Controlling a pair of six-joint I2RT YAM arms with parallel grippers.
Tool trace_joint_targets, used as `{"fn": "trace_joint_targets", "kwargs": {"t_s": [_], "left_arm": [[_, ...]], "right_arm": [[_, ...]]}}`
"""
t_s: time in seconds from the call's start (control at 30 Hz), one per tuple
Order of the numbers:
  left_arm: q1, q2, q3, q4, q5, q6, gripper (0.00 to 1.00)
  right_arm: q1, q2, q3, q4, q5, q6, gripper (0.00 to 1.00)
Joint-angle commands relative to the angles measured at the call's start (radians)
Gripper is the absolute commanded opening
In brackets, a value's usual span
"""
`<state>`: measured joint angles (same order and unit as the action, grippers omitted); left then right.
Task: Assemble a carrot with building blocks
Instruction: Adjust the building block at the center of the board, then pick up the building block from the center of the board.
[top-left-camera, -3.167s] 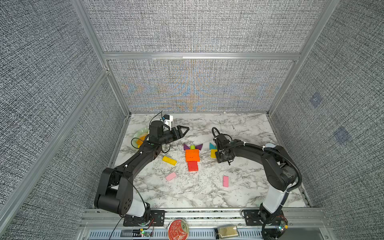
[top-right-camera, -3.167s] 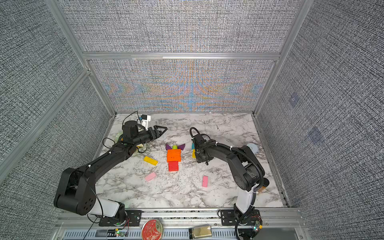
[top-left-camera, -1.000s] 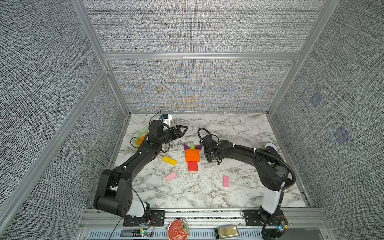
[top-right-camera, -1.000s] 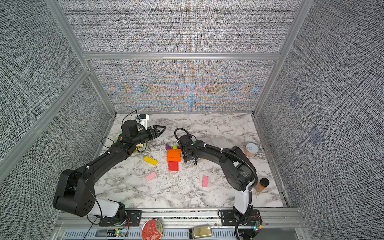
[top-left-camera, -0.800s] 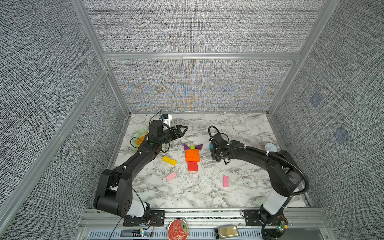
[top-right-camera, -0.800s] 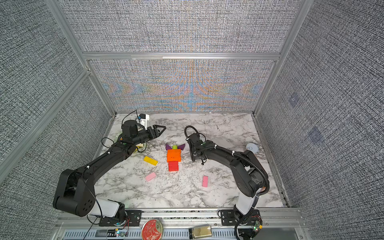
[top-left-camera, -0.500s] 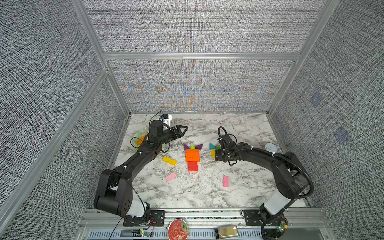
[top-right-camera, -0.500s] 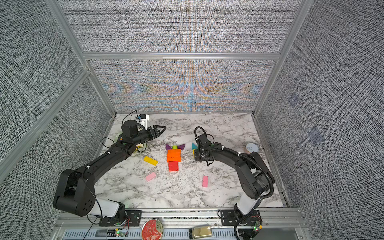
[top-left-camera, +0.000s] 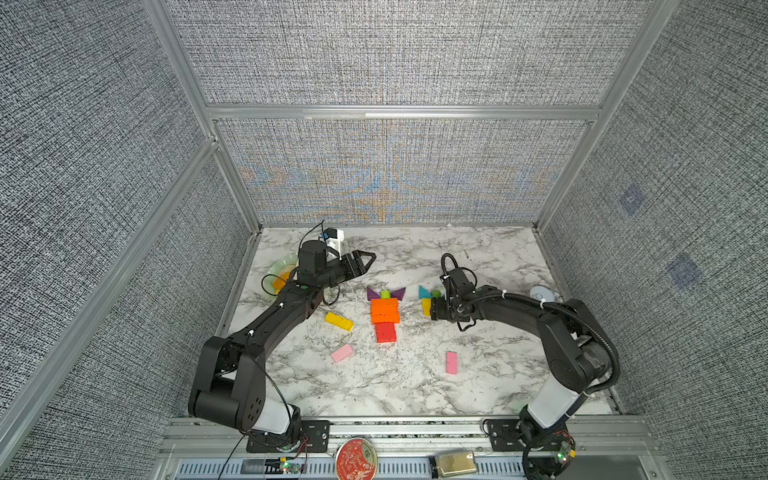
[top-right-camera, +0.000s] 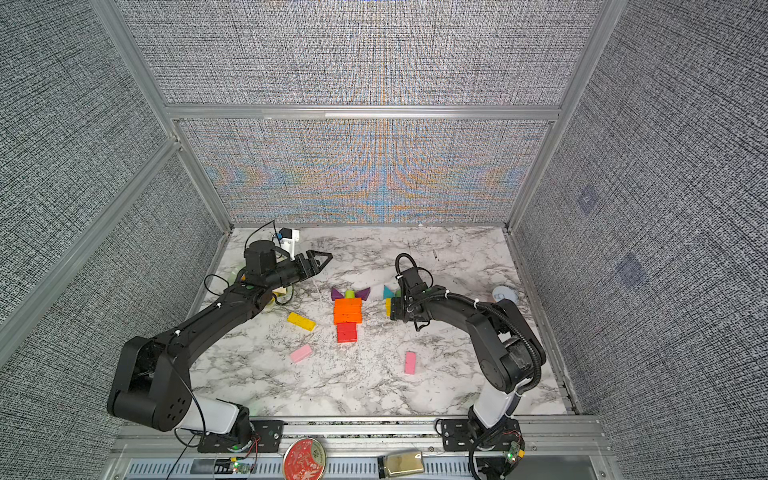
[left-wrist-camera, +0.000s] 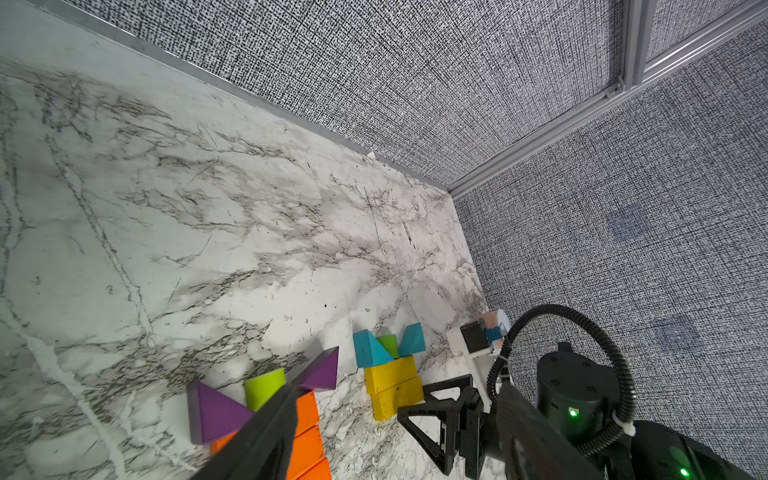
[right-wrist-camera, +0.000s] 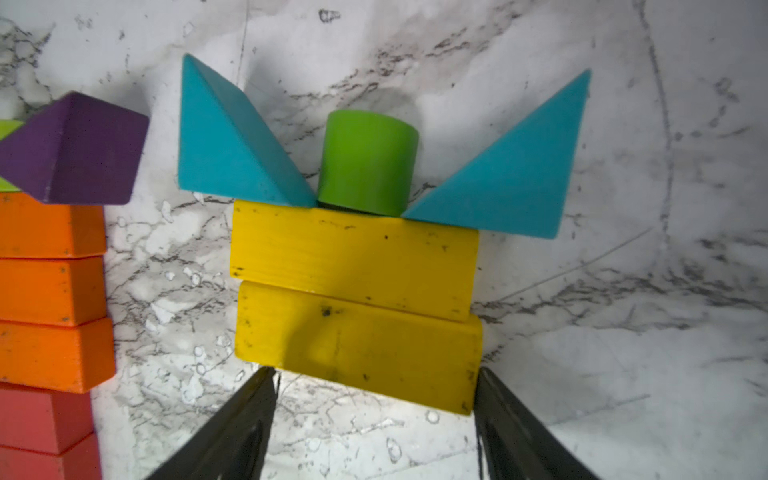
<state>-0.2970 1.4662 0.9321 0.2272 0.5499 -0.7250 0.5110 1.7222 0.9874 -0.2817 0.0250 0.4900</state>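
Sitting far left on the marble desk (top-left-camera: 490, 390): pale green plate (top-left-camera: 277, 266), mostly hidden behind the left arm, something orange on it. Left hand (top-left-camera: 366, 260) hangs above the desk just past the plate, jaws open with nothing between them, tips pointing toward the middle. Toward the front from it, a loose yellow bar (top-left-camera: 339, 321) lies at a slant. Nearer the front edge is a pink bar (top-left-camera: 342, 353), also slanted. Both lie apart from everything else. Centre of the desk has the carrot figure lying flat: two purple triangles (top-left-camera: 372, 294) flank a lime stub (top-left-camera: 385, 294) at the back. Three orange bars (top-left-camera: 385, 310) sit side by side right in front of them, then narrower red bars (top-left-camera: 386, 332) at the front end. Just right of that is a second cluster, clearest in the right wrist view. Two teal triangles (right-wrist-camera: 232, 145) sit either side of a green stub (right-wrist-camera: 365, 162), all butted against the far yellow bar (right-wrist-camera: 353, 257), which touches the near yellow bar (right-wrist-camera: 357, 345). Right hand (right-wrist-camera: 374, 372) is low at that near bar, jaws spread about as wide as the bar is long, tips at its near corners. It reads as open; can't tell if the tips touch the bar. Second pink bar (top-left-camera: 451, 362) lies toward the front, well apart from the right hand. Small white round thing (top-left-camera: 542, 294) sits by the right wall.
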Motion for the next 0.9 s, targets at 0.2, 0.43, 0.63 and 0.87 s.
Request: {"fn": "trace_joint_targets", "kwargs": {"t_s": [0.2,0.43,0.63,0.87], "left_arm": [[0.001,0.006,0.009,0.000,0.004,0.015,0.77],[0.001,0.006,0.010,-0.003,0.003,0.016,0.77],[0.021,-0.034,0.015,-0.039,-0.058,0.041,0.77],[0.130,-0.127,0.010,-0.070,-0.140,0.061,0.77]], "right_arm": [[0.001,0.008,0.005,0.004,0.009,0.010,0.77],[0.014,-0.064,0.013,-0.041,0.054,-0.009,0.76],[0.183,-0.104,0.098,-0.052,0.060,-0.132,0.71],[0.418,0.037,0.302,-0.043,0.036,-0.291,0.52]]}}
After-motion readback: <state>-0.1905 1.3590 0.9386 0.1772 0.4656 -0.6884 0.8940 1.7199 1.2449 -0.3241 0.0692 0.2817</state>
